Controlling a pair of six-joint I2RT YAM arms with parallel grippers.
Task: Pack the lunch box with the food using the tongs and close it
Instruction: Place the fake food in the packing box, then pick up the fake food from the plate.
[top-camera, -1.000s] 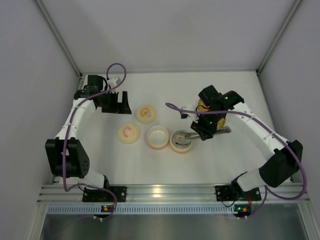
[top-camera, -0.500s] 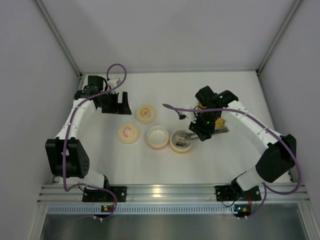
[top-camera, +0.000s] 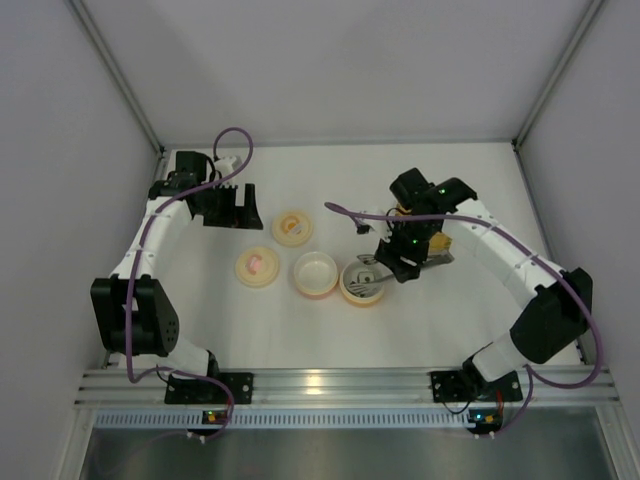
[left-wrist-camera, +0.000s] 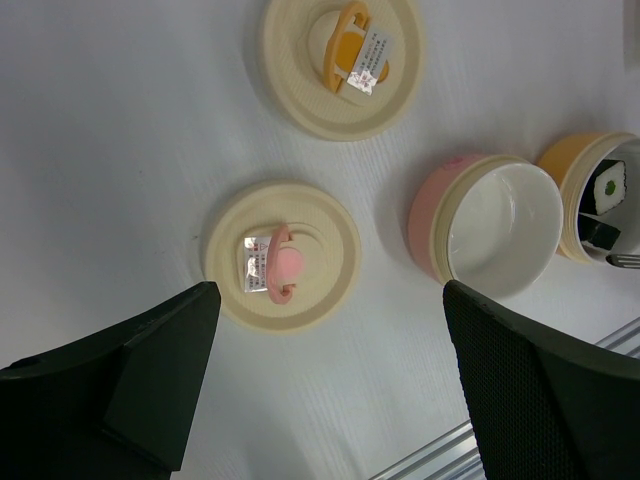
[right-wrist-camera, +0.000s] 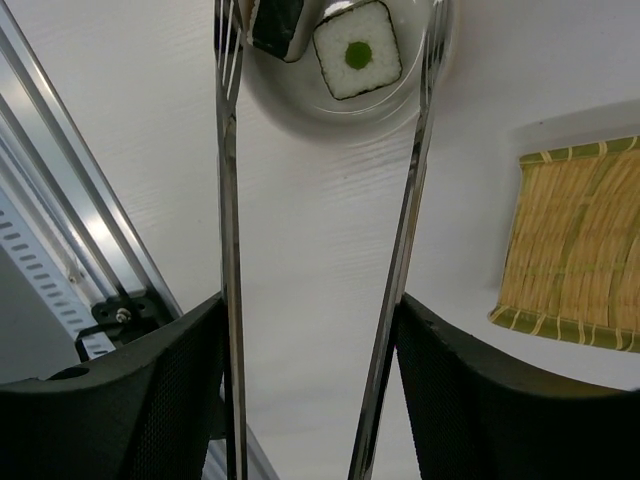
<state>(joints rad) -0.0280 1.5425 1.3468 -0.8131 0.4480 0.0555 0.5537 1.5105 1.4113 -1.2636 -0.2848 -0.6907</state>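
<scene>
White table (top-camera: 450, 320) below, the left gripper (left-wrist-camera: 326, 385) is spread wide with nothing in it, and the right gripper (right-wrist-camera: 310, 420) has fingers partway apart holding the tongs (right-wrist-camera: 228, 200), whose far tips sit around sushi (right-wrist-camera: 357, 50) in the orange bowl (top-camera: 352, 298).

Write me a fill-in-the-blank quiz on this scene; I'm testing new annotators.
The bowl holding the sushi is ___. The pink bowl is ___. The right claw holds the ___. The left claw is ___, holding nothing.
Missing: orange; empty; tongs; open.
</scene>
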